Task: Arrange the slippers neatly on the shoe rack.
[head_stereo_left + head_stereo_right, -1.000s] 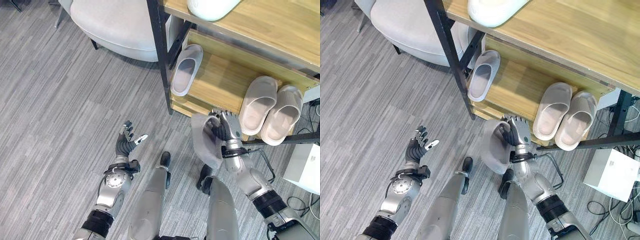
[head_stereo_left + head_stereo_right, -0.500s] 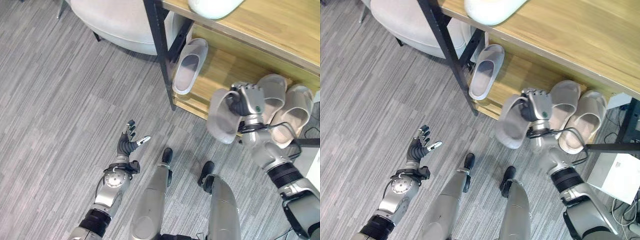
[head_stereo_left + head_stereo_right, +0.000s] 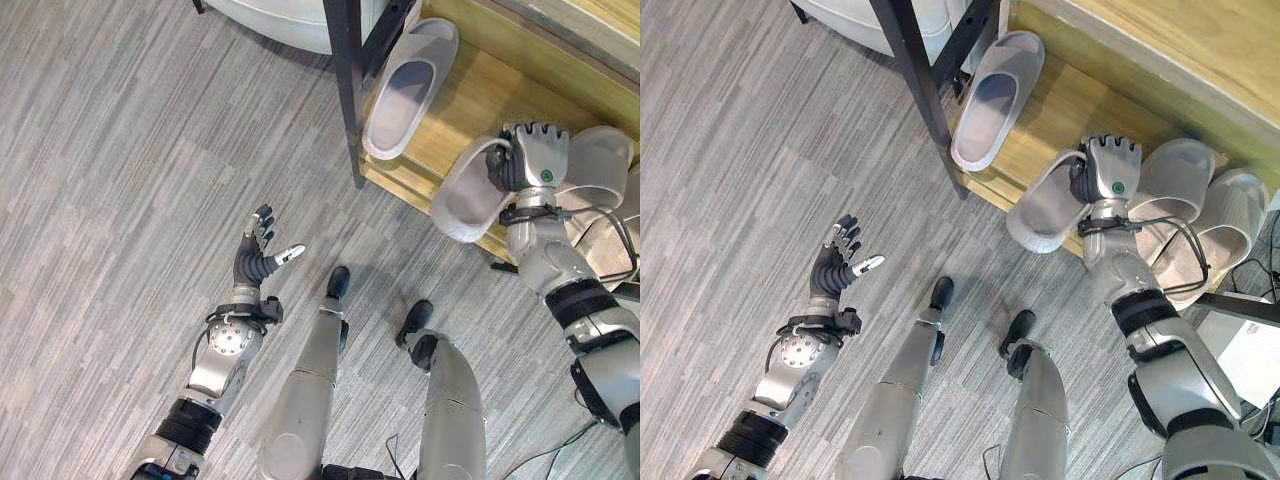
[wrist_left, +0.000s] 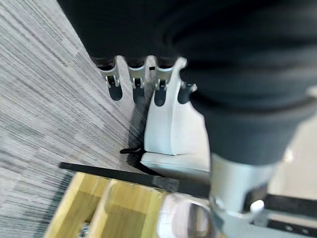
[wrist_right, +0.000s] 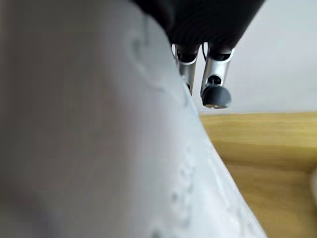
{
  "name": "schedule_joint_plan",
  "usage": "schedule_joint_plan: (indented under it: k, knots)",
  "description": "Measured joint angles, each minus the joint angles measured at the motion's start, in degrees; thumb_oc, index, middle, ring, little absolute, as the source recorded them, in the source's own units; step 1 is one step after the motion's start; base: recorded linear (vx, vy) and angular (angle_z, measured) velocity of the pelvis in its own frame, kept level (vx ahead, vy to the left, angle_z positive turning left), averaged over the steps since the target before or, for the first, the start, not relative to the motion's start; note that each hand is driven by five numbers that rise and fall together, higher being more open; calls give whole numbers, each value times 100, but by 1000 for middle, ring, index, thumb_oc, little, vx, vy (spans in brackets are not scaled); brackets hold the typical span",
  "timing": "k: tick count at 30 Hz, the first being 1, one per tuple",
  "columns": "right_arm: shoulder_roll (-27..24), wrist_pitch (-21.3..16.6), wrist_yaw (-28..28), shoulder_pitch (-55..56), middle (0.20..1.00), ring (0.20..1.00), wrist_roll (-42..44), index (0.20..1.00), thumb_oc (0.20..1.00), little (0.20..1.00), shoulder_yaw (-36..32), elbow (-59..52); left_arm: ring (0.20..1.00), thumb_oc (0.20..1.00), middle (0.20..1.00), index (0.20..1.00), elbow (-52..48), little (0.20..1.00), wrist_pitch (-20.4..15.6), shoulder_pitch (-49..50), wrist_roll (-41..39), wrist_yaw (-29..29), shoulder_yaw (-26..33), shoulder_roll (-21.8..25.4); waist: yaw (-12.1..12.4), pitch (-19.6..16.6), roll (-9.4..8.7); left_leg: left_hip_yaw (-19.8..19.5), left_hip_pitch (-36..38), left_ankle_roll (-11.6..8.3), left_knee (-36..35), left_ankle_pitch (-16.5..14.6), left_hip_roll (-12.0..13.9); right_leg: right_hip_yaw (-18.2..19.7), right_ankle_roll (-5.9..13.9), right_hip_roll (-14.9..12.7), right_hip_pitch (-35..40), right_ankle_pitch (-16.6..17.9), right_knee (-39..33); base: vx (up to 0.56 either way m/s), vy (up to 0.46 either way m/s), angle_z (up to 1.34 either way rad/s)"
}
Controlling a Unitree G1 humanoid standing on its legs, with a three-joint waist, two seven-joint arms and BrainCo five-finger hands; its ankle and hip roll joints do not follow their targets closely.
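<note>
The right hand (image 3: 1106,172) has its fingers curled round the strap of a pale grey rubber slipper (image 3: 1045,204), holding it tilted at the front edge of the wooden lower shelf of the black-framed shoe rack (image 3: 1065,105). It is between a matching grey slipper (image 3: 993,98) by the black post and a pair of beige slippers (image 3: 1200,225) beside the wrist. The left hand (image 3: 259,262) hovers over the grey striped floor (image 3: 130,170), well apart from the rack, fingers spread wide and holding nothing.
</note>
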Motion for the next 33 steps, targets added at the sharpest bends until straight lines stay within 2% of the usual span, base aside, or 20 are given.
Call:
schedule_joint_plan:
  k: [10,11,12,13,17,29,33]
  knots:
    - [-23,163,-372,-478,200,200,115,200,200,200,-1,124,1000,1000,1000,1000,-252,1000,-113,-130,1,-68,-469,73,205,-6,8,-188,-228,-62,-32,87,-112,-186,-36,-117,-190,-91,110,41,-3,10]
    - [-22,172,-398,-478,1000,1000,114,1000,1000,1000,3,135,1000,1000,1000,1000,-252,1000,-113,-137,0,-71,-497,87,217,-6,9,-196,-228,-64,-44,91,-121,-192,-31,-128,-190,-97,113,33,-2,14]
    - [-16,184,-410,-479,1000,1000,114,1000,1000,1000,9,155,1000,1000,1000,1000,-255,1000,-113,-146,1,-82,-515,100,225,-7,10,-205,-228,-63,-50,95,-129,-198,-28,-134,-190,-100,116,5,15,6]
    - [-3,211,-429,-692,1000,1000,112,1000,1000,1000,291,707,1000,1000,1000,1000,-261,1000,-114,-205,2,-117,-657,171,232,-12,8,-211,-225,-58,-53,107,-140,-200,-28,-147,-189,-100,119,-2,17,5]
    - [195,433,-314,-980,1000,1000,340,1000,1000,1000,447,1703,1000,1000,1000,1000,-324,1000,-120,-330,0,-192,-744,243,233,-13,9,-210,-221,-40,-54,134,-171,-199,-16,-177,-186,-90,121,-6,22,2]
    - [406,273,-284,-1126,1000,1000,1424,1000,1000,1000,367,2074,1000,1000,1000,1000,-301,1000,-121,102,-7,-245,-787,448,236,-20,20,-128,-145,-27,-77,175,-167,-109,-8,-188,-179,-58,112,-8,24,-2]
    - [1056,-300,-409,-947,1000,1000,2616,1000,1000,1000,-728,1305,1000,1000,1000,1000,-284,1000,-115,129,-17,-324,-831,456,209,-37,51,-84,1,-33,-228,231,-155,-44,2,-171,-119,-19,50,4,13,-5]
